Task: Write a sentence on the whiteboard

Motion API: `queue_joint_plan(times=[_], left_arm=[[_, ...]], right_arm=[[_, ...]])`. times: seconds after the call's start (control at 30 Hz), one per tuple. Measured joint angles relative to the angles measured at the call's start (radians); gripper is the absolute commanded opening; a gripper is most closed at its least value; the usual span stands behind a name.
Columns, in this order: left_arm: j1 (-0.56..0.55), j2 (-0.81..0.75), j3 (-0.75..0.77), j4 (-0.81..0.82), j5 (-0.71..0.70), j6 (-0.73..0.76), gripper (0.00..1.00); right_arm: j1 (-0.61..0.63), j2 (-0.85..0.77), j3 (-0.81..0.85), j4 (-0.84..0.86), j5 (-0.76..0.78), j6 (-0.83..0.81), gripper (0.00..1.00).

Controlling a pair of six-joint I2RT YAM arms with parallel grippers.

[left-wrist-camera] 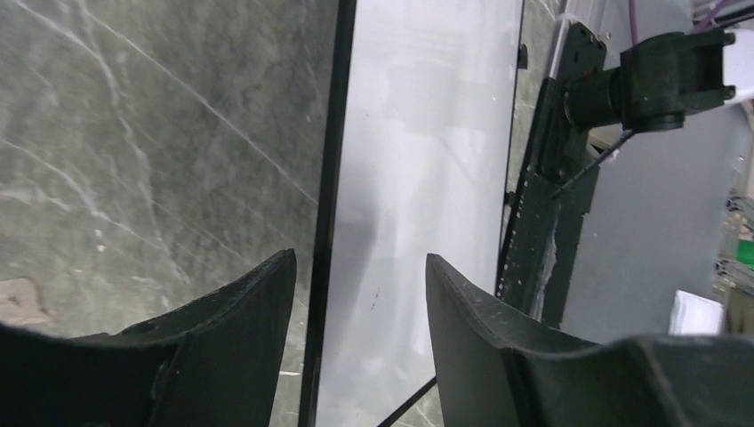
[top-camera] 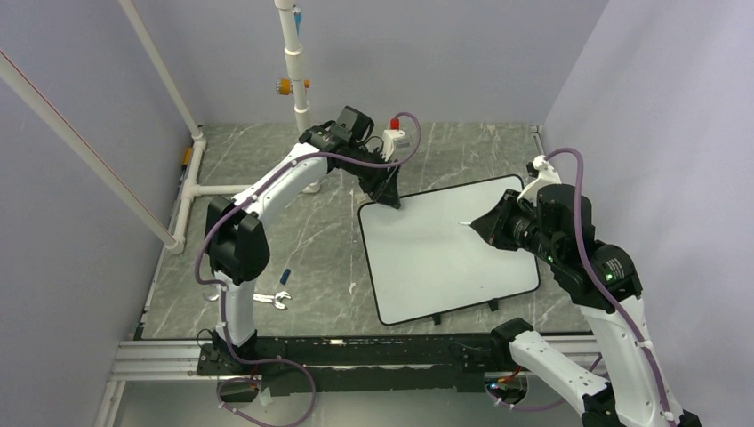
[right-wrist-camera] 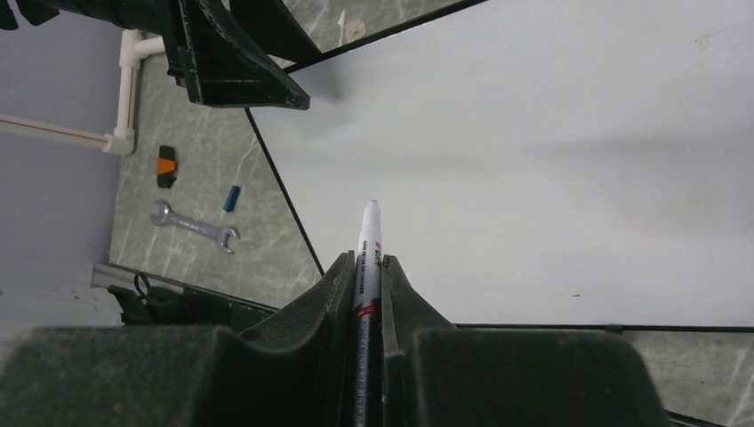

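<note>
Right pincer (right-wrist-camera: 366,267) clamped on marker (right-wrist-camera: 371,227), tip over whiteboard (top-camera: 445,258). Left pincer (top-camera: 389,197) jaws apart above whiteboard's far-left corner. Whiteboard lies on bench (top-camera: 302,240), blank. Likely light, stiff, glossy, prone to slide under pen pressure; pin at rim corner.

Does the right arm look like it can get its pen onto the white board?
Probably yes. The right gripper holds the marker with its tip pointing over the bare whiteboard, nothing between them. The left gripper sits only at the far corner.
</note>
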Motion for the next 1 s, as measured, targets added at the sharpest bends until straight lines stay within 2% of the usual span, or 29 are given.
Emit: queue_joint_plan(times=[0.1, 0.3, 0.67, 1.0], left_arm=[[-0.001, 0.017, 0.001, -0.029, 0.005, 0.004, 0.60], [0.000, 0.041, 0.011, -0.058, 0.013, 0.007, 0.47], [0.000, 0.043, 0.016, -0.065, 0.043, 0.008, 0.49], [0.001, 0.068, 0.022, -0.079, 0.061, 0.006, 0.33]], right_arm=[[0.000, 0.008, 0.000, 0.000, -0.004, 0.000, 0.00], [0.000, 0.010, 0.000, 0.000, -0.008, 0.000, 0.00], [0.000, 0.008, -0.013, 0.015, -0.029, 0.000, 0.00], [0.000, 0.000, -0.019, 0.015, -0.032, 0.000, 0.00]])
